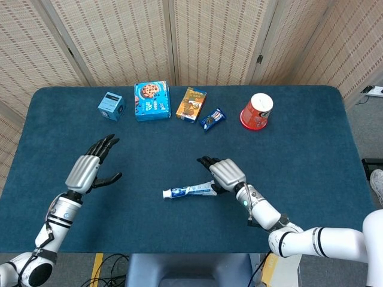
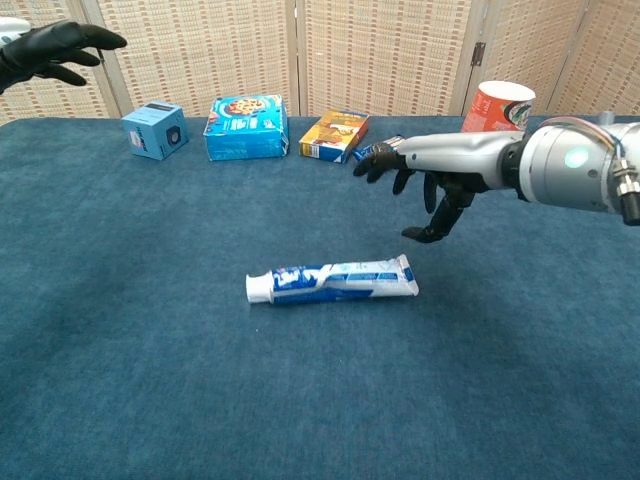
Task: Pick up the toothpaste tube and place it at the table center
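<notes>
Counter (image 1: 311, 149), blue cloth top, carries everything. Back row, left to right: small blue box (image 1: 111, 106), cookie box (image 1: 152, 100), orange box (image 1: 191, 104), small blue snack packet (image 1: 212, 119), red cup (image 1: 257, 111) standing upright.

Right hand (image 2: 430, 190): raised above the counter, fingers spread and angled down, holding nothing. It hangs just beside the crimped end of the tube; the chest view shows air between the fingertips (image 2: 418, 235) and the tube.

Left hand (image 1: 90, 170): lifted over the left part of the counter, fingers apart, empty, well apart from the tube.

Toothpaste tube (image 2: 333, 282): lying flat on the cloth, cap pointing to the robot's left, roughly mid-counter, near the front half. From the head view it looks slightly nearer the front edge than true centre, though the angle makes that hard to judge.

Status: tube is down and free of both hands. Placement step looks done. What seems left is only to draw the right hand clear.
</notes>
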You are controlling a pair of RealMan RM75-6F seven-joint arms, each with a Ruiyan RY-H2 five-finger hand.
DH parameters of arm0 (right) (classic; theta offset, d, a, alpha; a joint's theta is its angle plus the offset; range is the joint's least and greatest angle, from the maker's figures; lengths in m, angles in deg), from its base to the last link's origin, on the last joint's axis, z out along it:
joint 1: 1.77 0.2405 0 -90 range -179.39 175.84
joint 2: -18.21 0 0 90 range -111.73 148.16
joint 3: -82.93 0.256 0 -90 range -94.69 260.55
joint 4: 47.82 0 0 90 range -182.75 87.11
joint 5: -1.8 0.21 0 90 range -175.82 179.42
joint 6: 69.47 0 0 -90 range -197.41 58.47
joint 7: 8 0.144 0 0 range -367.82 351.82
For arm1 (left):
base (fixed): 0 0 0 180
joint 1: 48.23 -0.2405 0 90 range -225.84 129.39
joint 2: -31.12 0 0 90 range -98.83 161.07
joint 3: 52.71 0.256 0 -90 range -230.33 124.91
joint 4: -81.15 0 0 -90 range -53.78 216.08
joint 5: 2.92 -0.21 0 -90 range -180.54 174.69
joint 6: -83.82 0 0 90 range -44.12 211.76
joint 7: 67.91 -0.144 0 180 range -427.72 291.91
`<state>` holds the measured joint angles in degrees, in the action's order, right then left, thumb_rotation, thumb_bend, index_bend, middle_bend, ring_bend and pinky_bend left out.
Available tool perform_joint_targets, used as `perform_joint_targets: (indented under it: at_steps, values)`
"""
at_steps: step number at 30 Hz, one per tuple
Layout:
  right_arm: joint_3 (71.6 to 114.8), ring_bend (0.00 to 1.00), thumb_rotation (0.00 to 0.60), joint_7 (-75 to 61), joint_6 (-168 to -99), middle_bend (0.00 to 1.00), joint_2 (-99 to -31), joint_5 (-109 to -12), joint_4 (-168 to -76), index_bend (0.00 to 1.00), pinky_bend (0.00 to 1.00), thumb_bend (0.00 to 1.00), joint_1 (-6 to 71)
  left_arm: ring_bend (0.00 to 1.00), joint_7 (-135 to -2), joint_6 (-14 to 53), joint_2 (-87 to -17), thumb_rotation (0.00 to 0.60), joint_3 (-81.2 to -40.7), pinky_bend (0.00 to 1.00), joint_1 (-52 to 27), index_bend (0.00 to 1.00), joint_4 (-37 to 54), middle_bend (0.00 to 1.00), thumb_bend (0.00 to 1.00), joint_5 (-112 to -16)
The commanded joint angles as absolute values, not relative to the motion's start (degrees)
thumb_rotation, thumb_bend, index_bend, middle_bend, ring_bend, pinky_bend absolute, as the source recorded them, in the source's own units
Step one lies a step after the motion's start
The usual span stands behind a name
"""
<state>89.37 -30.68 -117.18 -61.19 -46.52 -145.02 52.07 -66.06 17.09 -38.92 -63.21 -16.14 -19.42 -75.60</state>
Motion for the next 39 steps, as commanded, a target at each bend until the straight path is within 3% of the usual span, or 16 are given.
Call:
perform_joint_targets:
  at_steps: [1, 3, 4, 6, 8, 15, 25, 39]
  values:
    - [90.2, 0.05, 0.600, -25.7, -119.4, 0.00, -57.3, -51.3, -147.6, 0.00, 0.25, 0.41, 49.0, 0.01, -65.9, 16.6, -38.2, 0.039, -63.4, 0.14, -16.9, 0.00, -18.9, 0.02, 0.00, -74.9]
    - [90.2, 0.05, 0.600, -23.2, -120.0, 0.00, -54.3, -53.6, -149.4, 0.00, 0.25, 0.41, 47.3, 0.01, -66.5, 16.3, -37.5, 0.137, -63.4, 0.14, -17.4, 0.00, -18.6, 0.02, 0.00, -74.1]
    - [90.0, 0.05, 0.600, -21.6, -120.6, 0.00, -52.2, -55.4, -150.5, 0.00, 0.25, 0.40, 46.1, 0.01, -67.4, 16.3, -37.0, 0.228, -63.4, 0.14, -17.8, 0.00, -18.7, 0.02, 0.00, -73.0]
    - [89.5, 0.05, 0.600, -19.2, -122.3, 0.03, -49.0, -58.3, -152.0, 0.00, 0.25, 0.40, 43.8, 0.02, -70.3, 16.5, -35.7, 0.491, -63.2, 0.14, -18.2, 0.00, -19.3, 0.01, 0.00, -70.6]
    - [88.7, 0.06, 0.600, -16.1, -125.2, 0.07, -46.3, -62.3, -152.9, 0.00, 0.25, 0.40, 40.6, 0.02, -73.3, 15.7, -34.8, 0.600, -63.0, 0.14, -18.8, 0.00, -19.9, 0.00, 0.00, -69.1]
    - [84.0, 0.11, 0.600, -7.0, -136.1, 0.17, -41.1, -73.9, -150.5, 0.01, 0.25, 0.40, 29.7, 0.02, -73.2, 10.2, -34.4, 0.600, -63.0, 0.14, -22.7, 0.00, -19.2, 0.00, 0.00, -68.5]
    - [80.3, 0.15, 0.600, 0.8, -152.2, 0.23, -39.4, -83.1, -144.2, 0.08, 0.25, 0.40, 16.6, 0.06, -73.7, 0.3, -35.1, 0.600, -59.8, 0.14, -29.9, 0.09, -14.2, 0.06, 0.02, -74.6]
    - [78.9, 0.16, 0.600, -0.9, -155.4, 0.24, -36.1, -86.1, -145.7, 0.12, 0.25, 0.41, 10.1, 0.06, -81.6, -1.5, -33.0, 0.600, -56.0, 0.14, -34.6, 0.10, -15.9, 0.06, 0.02, -77.5]
